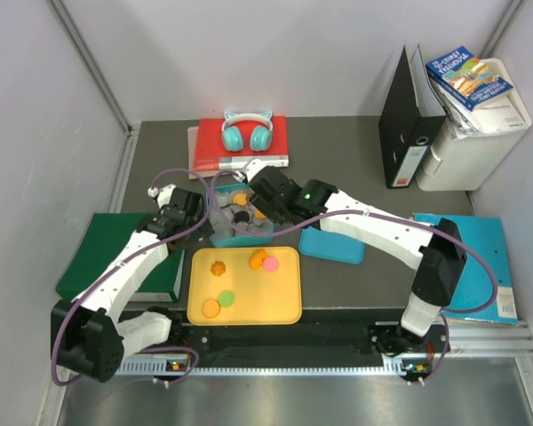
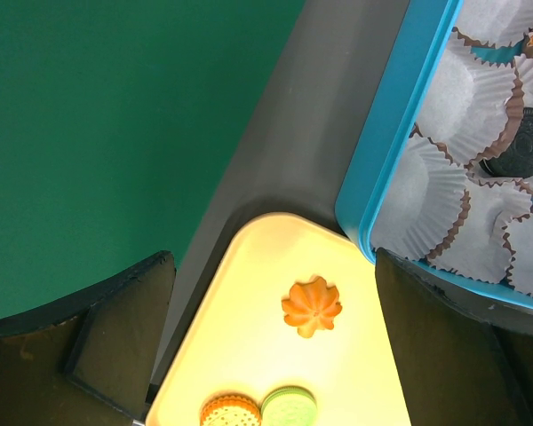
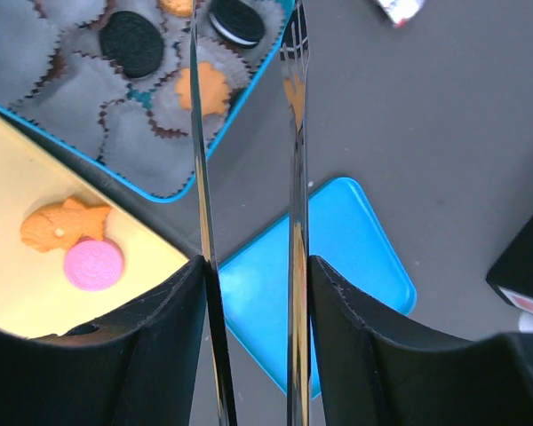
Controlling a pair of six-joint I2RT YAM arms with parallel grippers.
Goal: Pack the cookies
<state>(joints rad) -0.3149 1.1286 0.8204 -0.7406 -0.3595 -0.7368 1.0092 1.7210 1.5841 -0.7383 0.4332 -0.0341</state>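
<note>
The cookies lie flat. 5 are on the yellow tray (image 1: pixel 289 306): a scalloped orange cookie (image 1: pixel 218 267), a fish-shaped orange cookie (image 3: pixel 62 224) touching a pink cookie (image 3: pixel 93 264), and a green cookie (image 1: pixel 226 298) beside a round orange cookie (image 1: pixel 211 308). Only the fish has a long axis. In the right wrist view it runs roughly left to right, though I cannot tell which end is the head. More sit in paper cups (image 2: pixel 435 191) inside the blue box (image 2: pixel 382 177), which touches the tray's far edge. The left arm (image 1: pixel 124 266) reaches forward from its base. The left gripper (image 2: pixel 271 266) is over the tray's far left corner, its fingers spread wide and holding nothing. The right arm (image 1: pixel 382 226) bends at the elbow and stretches left across the table. The right gripper (image 3: pixel 247 53) is beside the box's right edge, its 2 thin blades parted with nothing between them. The right wrist view shows 2 black cookies (image 3: pixel 131 43) and an orange one in their cups, and the blue lid (image 3: pixel 338 257) on the table below the blades. The left wrist view shows the scalloped cookie's ridges, and the green folder (image 2: pixel 115 115) lying apart from the tray. The top view shows all 5 tray cookies at once.
</note>
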